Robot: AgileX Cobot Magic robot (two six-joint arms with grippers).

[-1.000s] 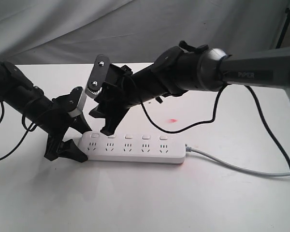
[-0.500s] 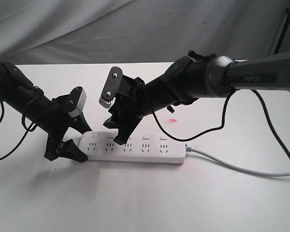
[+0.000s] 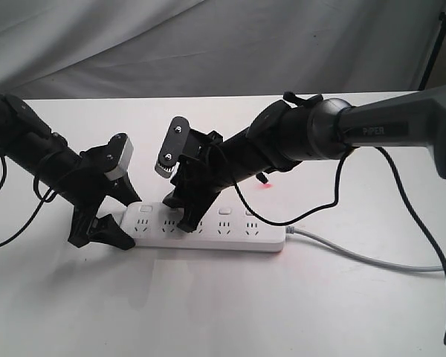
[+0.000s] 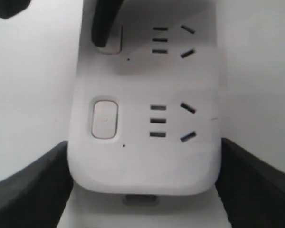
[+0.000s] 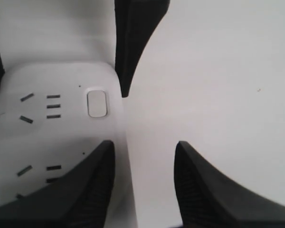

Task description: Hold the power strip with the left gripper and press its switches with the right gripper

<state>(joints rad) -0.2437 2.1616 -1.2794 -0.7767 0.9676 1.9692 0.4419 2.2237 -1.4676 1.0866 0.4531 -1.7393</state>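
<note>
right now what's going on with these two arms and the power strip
The left gripper grips the rounded end of the power strip, one finger on each side. The right gripper, jaws open, rests one fingertip on the second switch from that end. Its other finger sits off the strip's edge.

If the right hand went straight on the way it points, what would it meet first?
The long white plastic power strip: one finger sits at or just above the second square white switch from its cable-free end. The other finger aims past the strip's edge at the white table.
</note>
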